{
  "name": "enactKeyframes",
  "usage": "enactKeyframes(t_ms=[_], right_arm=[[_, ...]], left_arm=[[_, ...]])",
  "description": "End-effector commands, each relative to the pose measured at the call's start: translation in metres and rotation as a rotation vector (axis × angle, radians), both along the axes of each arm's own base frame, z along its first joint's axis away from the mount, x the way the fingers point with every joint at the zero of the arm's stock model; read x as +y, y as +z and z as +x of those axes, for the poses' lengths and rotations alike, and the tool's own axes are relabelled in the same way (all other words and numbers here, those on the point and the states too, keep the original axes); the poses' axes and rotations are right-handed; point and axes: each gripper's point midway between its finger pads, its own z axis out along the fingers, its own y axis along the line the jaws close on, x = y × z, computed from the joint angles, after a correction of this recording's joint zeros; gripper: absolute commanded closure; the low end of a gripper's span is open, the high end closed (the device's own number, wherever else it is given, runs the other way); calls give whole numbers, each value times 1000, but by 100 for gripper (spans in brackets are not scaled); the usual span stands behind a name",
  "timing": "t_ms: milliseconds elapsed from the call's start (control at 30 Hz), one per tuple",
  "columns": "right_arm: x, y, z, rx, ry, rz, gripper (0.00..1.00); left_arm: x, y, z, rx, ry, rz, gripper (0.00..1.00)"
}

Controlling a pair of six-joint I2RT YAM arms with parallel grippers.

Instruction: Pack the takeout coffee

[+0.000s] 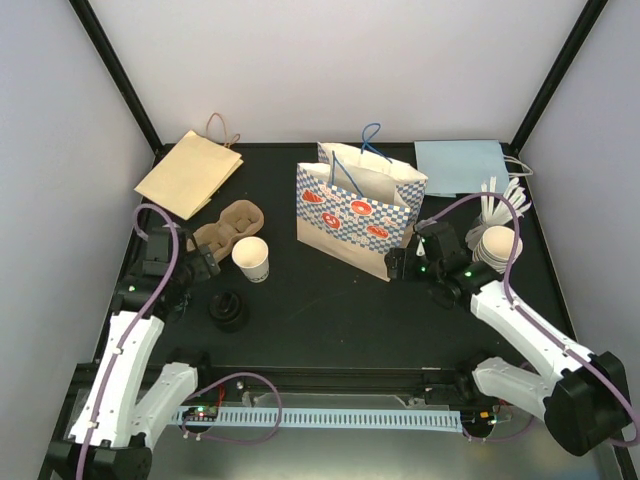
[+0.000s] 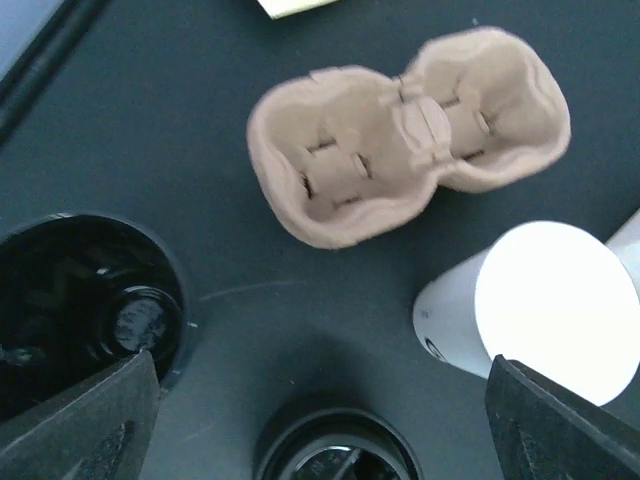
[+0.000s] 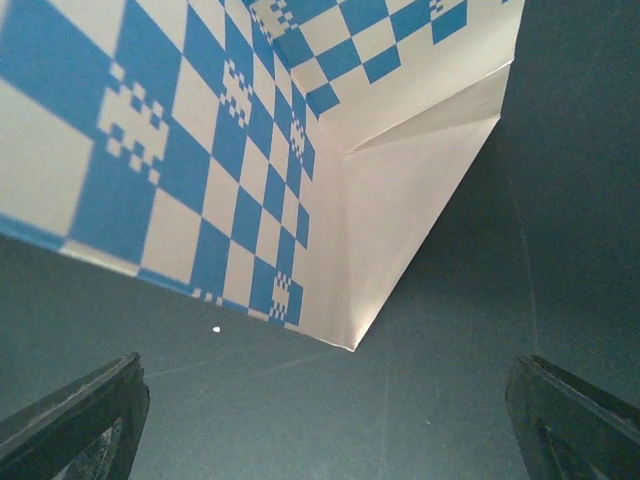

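Note:
A white paper cup (image 1: 251, 259) stands upright on the black table, beside a brown pulp cup carrier (image 1: 228, 228) that holds nothing. In the left wrist view the carrier (image 2: 400, 130) lies ahead and the cup (image 2: 540, 310) is at the right. A deep black container (image 2: 80, 300) is at the left and a dark round lid (image 2: 340, 450) shows at the bottom edge. My left gripper (image 2: 320, 440) is open above the table with nothing between its fingers (image 2: 90, 420). A lid (image 1: 228, 310) lies near it (image 1: 198, 264). My right gripper (image 1: 398, 265) is open, facing the bottom corner of the blue-checked bag (image 3: 250, 150).
The checked bag (image 1: 358, 210) stands upright mid-table. A flat brown paper bag (image 1: 190, 172) lies at the back left and a flat blue bag (image 1: 462, 163) at the back right. Stacked white cups (image 1: 497, 245) and white cutlery (image 1: 503, 198) sit at the right edge.

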Motion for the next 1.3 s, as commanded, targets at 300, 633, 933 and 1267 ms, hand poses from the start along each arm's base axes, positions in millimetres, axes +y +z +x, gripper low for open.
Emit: enactKeyframes(t_ms=[300, 633, 933, 1267], right_arm=[[13, -21, 1, -116, 52, 112, 0], [10, -24, -1, -141, 49, 112, 0], [12, -25, -1, -135, 56, 116, 0], [13, -29, 0, -121, 59, 114, 0]], left_arm=[[41, 20, -7, 22, 122, 58, 17], [51, 1, 4, 106, 158, 35, 41], [53, -22, 4, 190, 199, 15, 63], [56, -38, 9, 223, 188, -1, 62]])
